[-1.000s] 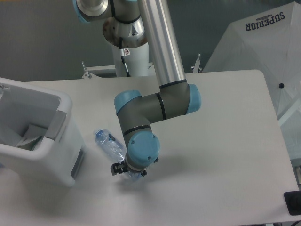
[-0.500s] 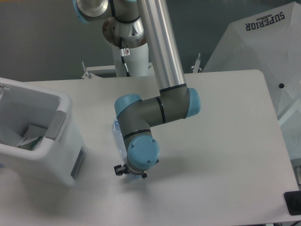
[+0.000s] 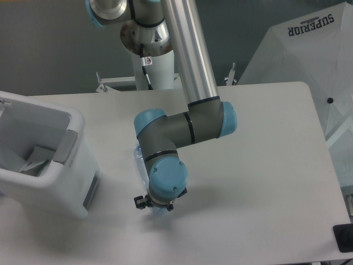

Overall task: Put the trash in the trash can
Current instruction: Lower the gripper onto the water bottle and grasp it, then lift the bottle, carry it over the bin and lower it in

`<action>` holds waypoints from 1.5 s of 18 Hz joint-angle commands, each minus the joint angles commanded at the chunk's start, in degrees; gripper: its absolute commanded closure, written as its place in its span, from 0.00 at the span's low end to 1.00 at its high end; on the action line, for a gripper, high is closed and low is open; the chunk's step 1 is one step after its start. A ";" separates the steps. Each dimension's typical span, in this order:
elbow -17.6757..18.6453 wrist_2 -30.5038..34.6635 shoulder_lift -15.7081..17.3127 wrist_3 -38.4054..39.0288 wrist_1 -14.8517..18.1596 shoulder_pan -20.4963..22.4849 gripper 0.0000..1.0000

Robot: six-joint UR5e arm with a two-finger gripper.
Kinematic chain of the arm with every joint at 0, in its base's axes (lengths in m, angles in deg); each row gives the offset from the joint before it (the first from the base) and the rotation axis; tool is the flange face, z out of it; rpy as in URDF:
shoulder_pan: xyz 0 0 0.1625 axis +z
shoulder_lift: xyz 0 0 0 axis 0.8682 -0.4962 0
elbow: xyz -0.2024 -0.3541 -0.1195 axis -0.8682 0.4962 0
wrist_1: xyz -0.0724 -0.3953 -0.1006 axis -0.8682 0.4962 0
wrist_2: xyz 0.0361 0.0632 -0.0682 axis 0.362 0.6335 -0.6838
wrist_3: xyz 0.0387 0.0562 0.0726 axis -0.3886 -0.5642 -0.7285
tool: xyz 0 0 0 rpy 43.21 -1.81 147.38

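A sliver of the clear plastic bottle shows, peeking out at the left edge of the arm's wrist, to the right of the bin; its cap is hidden. Its other end shows just below the gripper; the rest of it lies behind the arm. Inside the bin, a flat pale piece rests against the inner wall, too indistinct to identify. The bin is white and boxy with a grey panel on the side facing the arm, and it stands on the table. The gripper points down at the table, right of the bin; the wrist's blue cap partly covers its fingers, so whether it is spread or clenched cannot be told, nor whether it holds the bottle.
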 joint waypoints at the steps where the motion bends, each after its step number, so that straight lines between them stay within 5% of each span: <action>1: -0.35 0.00 0.09 -0.09 0.00 0.09 0.45; 5: -2.72 0.00 1.49 -0.44 -0.09 0.26 0.45; 10: -3.60 -3.33 5.79 -0.70 -7.64 1.49 0.45; 18: -8.78 -12.38 11.86 -0.70 -9.14 3.25 0.45; 27: -13.71 -23.89 16.95 -1.23 -15.73 2.81 0.44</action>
